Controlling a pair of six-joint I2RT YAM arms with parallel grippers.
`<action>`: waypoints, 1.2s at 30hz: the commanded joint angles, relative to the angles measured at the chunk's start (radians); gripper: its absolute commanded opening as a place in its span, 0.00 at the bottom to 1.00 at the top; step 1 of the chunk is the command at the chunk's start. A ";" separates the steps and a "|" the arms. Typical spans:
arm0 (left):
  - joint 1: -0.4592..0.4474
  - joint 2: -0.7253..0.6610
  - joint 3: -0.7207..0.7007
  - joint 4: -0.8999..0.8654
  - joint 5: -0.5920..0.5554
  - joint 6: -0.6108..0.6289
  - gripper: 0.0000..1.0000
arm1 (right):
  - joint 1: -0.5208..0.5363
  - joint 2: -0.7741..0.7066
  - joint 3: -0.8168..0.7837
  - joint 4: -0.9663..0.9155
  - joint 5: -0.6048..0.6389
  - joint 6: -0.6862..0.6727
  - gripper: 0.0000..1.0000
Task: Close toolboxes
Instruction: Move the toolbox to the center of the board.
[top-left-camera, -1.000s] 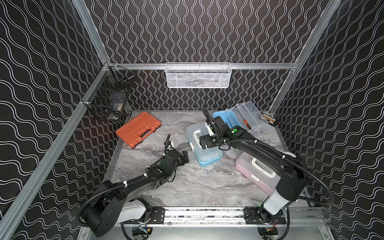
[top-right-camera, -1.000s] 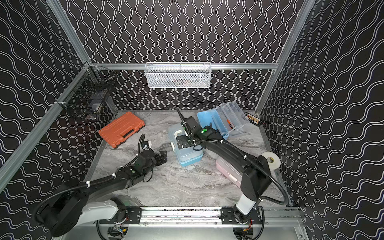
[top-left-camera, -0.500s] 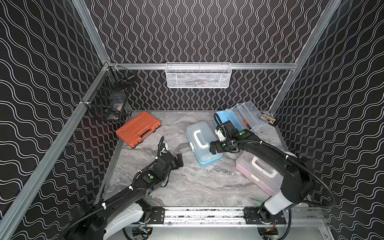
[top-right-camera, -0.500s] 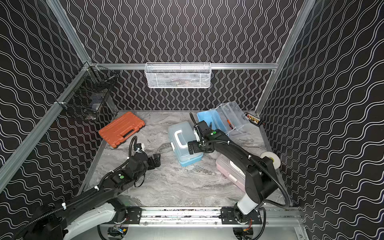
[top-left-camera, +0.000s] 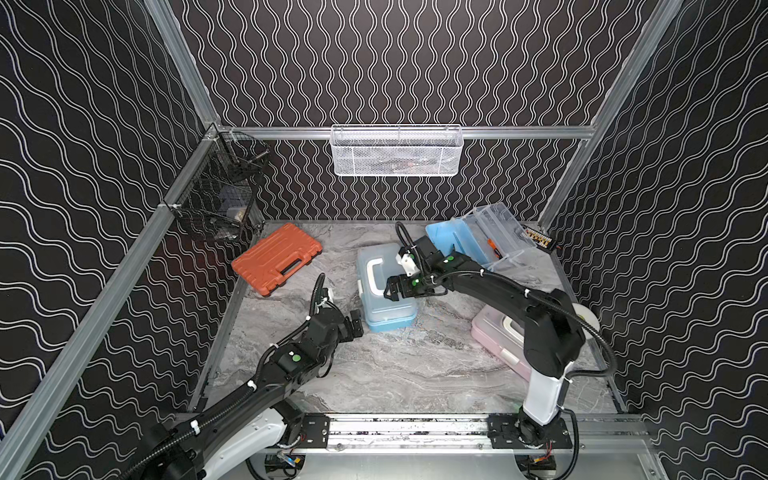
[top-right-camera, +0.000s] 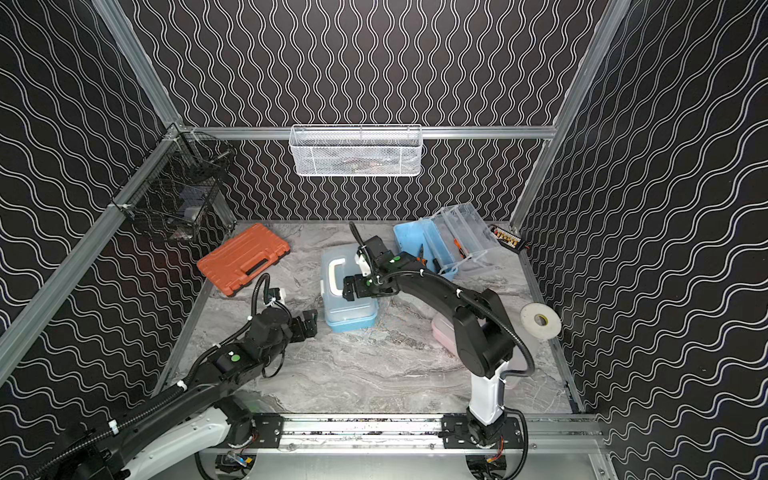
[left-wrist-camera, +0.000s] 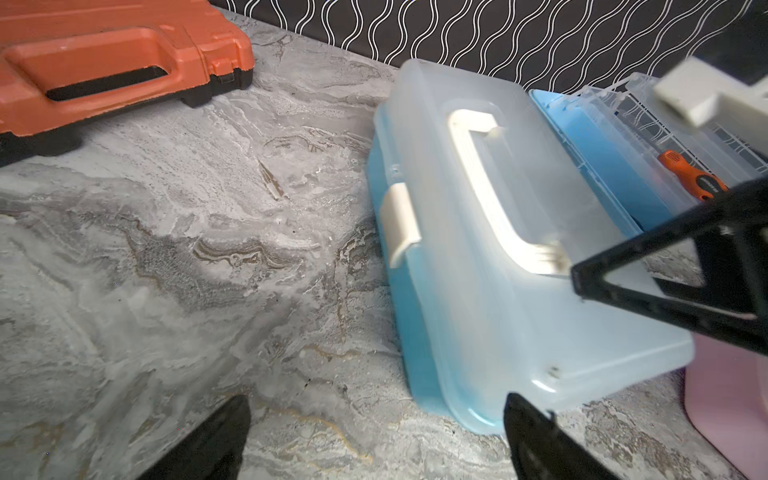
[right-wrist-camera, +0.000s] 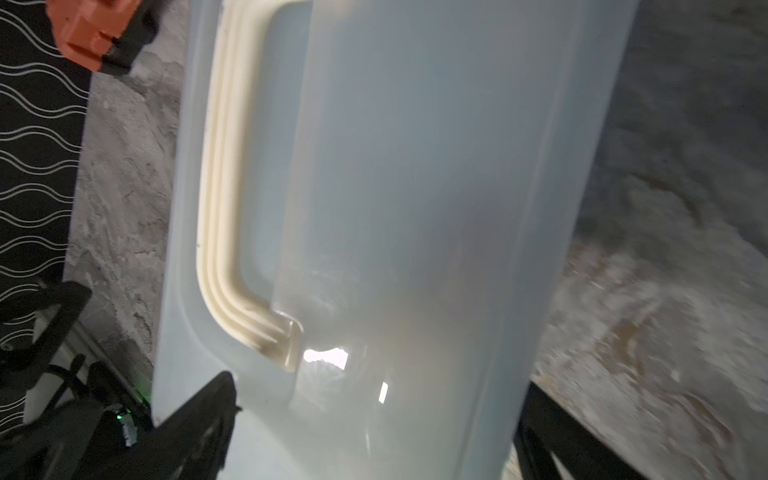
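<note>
Right claw (top-left-camera: 390, 291), jaws apart, just above middle blue toolbox (top-left-camera: 386, 313)

arms (top-left-camera: 494, 289): black links | white bases (top-left-camera: 544, 395) | corrugated black cables (top-left-camera: 600, 351) | green lights (top-left-camera: 295, 356)

A light-blue plastic toolbox with a clear lid and white handle (top-left-camera: 384, 286) is sitting shut in the middle of the grey marbled surface (top-left-camera: 415, 365). The right pincer (top-left-camera: 391, 289) is hanging over its lid beside the handle, jaws spread. The left pincer (top-left-camera: 356, 325) is reaching toward the box's near left corner, jaws apart. Behind, a second light-blue toolbox (top-left-camera: 451, 237) is standing open, its clear lid tilted back. A pink-based toolbox (top-left-camera: 486, 338) is lying partly hidden under the right arm. A flat orange ribbed case (top-left-camera: 276, 257) is resting at back left.
</note>
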 joint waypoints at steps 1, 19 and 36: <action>0.001 -0.030 0.014 -0.040 -0.022 0.027 0.99 | 0.026 0.081 0.070 -0.018 -0.013 0.016 0.99; 0.001 -0.147 0.036 -0.163 0.029 0.055 0.99 | 0.084 0.326 0.354 0.083 -0.191 0.046 0.99; -0.012 0.067 0.048 0.093 0.258 0.091 0.99 | -0.231 0.101 0.127 -0.051 0.411 -0.015 0.99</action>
